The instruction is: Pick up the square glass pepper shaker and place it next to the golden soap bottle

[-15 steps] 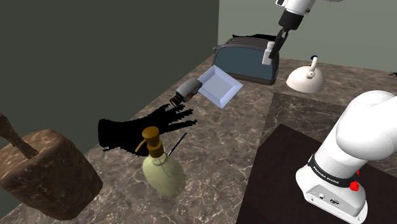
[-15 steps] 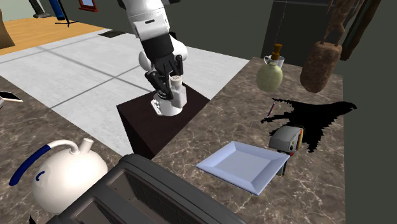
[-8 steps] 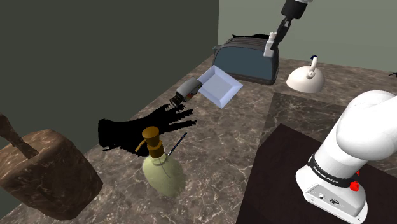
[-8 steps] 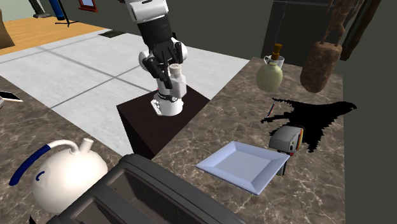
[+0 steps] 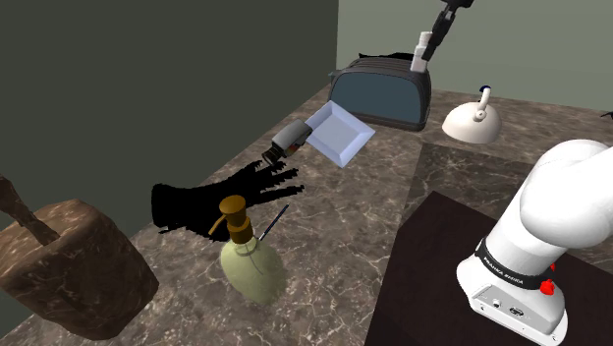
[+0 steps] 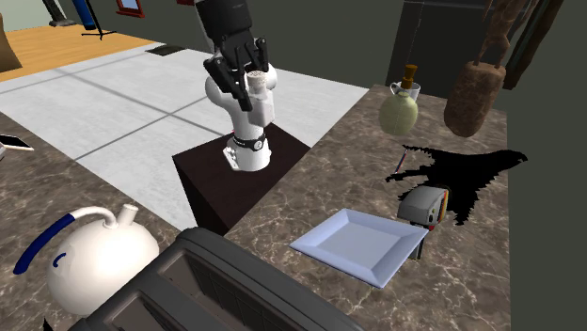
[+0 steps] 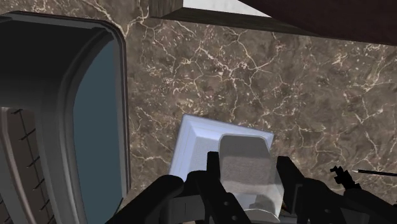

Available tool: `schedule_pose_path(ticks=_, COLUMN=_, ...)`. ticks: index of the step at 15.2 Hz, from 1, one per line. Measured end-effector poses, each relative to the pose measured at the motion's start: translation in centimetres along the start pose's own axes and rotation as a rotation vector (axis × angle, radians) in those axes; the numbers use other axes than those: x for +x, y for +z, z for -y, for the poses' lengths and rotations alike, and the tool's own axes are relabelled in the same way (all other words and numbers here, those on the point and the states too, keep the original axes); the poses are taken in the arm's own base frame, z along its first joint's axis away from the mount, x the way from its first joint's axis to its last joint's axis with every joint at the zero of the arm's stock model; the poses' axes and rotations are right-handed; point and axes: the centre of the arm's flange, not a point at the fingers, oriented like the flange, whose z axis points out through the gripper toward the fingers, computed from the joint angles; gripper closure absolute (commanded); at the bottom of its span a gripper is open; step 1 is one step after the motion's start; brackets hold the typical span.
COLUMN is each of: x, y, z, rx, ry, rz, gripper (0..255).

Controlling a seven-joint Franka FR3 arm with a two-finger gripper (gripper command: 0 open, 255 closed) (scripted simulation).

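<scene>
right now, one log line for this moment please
phase: carry | gripper: shut on pepper shaker | shaker: in the air over counter | soap bottle: upright, far from shaker | placed: no

The pepper shaker (image 7: pixel 245 159) is a small square block with clear, pale walls and a grey, speckled filling. It is clasped between the two black fingers of the end effector (image 7: pixel 249 177) and hangs in the air, high above the table (image 5: pixel 334 246), touching nothing else. The soap bottle (image 5: pixel 251 263) has a rounded, pale olive-green body and a golden-brown pump top. It stands upright on the dark marbled table, well apart from the shaker, towards the lower left in the shoulder view.
</scene>
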Motion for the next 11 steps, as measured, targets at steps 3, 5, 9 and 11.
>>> schedule_pose_path(ticks=3, x=0.4, y=-1.4, z=0.3, rx=0.000, ry=0.000, rz=0.000, gripper=255)
schedule_pose_path(ticks=5, x=0.6, y=-2.4, z=0.3, rx=0.000, ry=0.000, rz=0.000, gripper=255)
schedule_pose_path(ticks=9, x=2.1, y=-3.1, z=2.9, rx=0.000, ry=-0.001, rz=0.000, gripper=255)
schedule_pose_path(ticks=11, x=3.0, y=-2.4, z=4.8, rx=0.000, ry=-0.001, rz=0.000, gripper=255)
